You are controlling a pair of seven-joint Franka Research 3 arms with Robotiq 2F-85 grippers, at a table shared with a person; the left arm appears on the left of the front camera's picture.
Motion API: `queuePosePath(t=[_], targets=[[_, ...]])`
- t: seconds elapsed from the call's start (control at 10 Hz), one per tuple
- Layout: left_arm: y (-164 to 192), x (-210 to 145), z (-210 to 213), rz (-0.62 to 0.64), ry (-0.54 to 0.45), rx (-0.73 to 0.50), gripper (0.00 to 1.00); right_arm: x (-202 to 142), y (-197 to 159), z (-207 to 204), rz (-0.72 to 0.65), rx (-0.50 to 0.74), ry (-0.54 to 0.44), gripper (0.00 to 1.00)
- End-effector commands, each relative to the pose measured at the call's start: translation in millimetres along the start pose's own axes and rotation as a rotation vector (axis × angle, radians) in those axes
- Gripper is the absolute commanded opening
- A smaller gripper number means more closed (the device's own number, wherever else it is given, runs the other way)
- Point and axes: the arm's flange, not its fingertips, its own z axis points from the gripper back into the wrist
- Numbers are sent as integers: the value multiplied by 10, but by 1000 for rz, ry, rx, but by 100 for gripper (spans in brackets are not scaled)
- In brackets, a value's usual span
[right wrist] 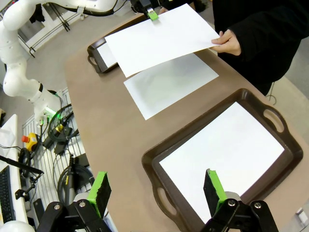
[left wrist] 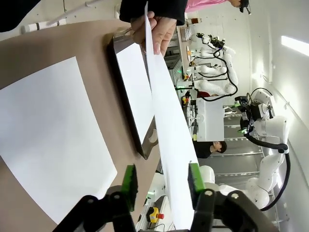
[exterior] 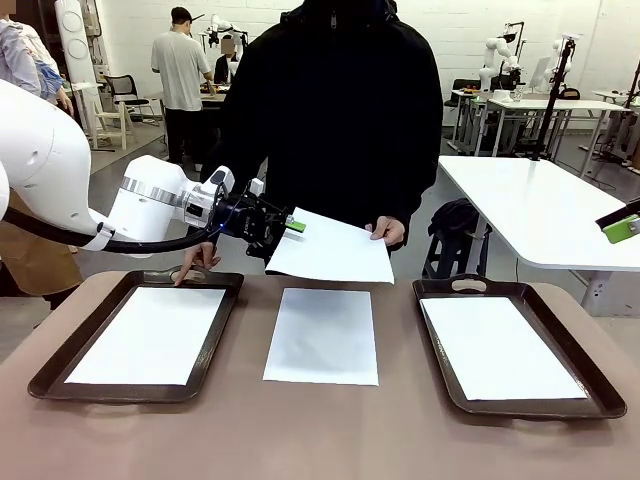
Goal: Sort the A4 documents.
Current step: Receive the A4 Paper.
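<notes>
A person across the table holds a white A4 sheet [exterior: 330, 250] [right wrist: 159, 38] in the air by its right edge. My left gripper [exterior: 290, 225] [left wrist: 161, 181] is at that sheet's left edge. The paper [left wrist: 166, 130] runs edge-on between the green pads, close to one pad and a gap away from the other, so the jaws are still apart. Another sheet [exterior: 322, 335] [left wrist: 48, 140] lies flat on the table's middle. One sheet lies in the left tray [exterior: 45, 385] and one in the right tray [exterior: 600, 405] [right wrist: 154, 164]. My right gripper [right wrist: 157, 191] [exterior: 620, 228] hangs open high up, off to the right of the right tray.
The person's other hand [exterior: 190, 270] rests a finger on the left tray's far handle. The brown table's edge [right wrist: 96, 145] drops off beside the right tray. A white table [exterior: 540, 210] stands at the back right.
</notes>
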Motion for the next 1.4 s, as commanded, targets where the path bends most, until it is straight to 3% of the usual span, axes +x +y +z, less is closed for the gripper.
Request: queuePosePath(t=[0.0,0.1,0.2,0.3,1.3], targets=[[-6,101,-2,15,10,10,40,-6,-3,-7,-1,-1,-1,100],[-10,103,-5,14,10,8,10,-6,-3,-7,-1,-1,-1,100],[-8,107,-7,14,6,7,21,-6,-3,-7,-1,-1,-1,100],[-1,106,-11,16,4,4,0,-6,-3,-7,-1,-1,-1,100],[27,16,-7,1,1,0,0,-6,-3,-7,-1,-1,-1,100]])
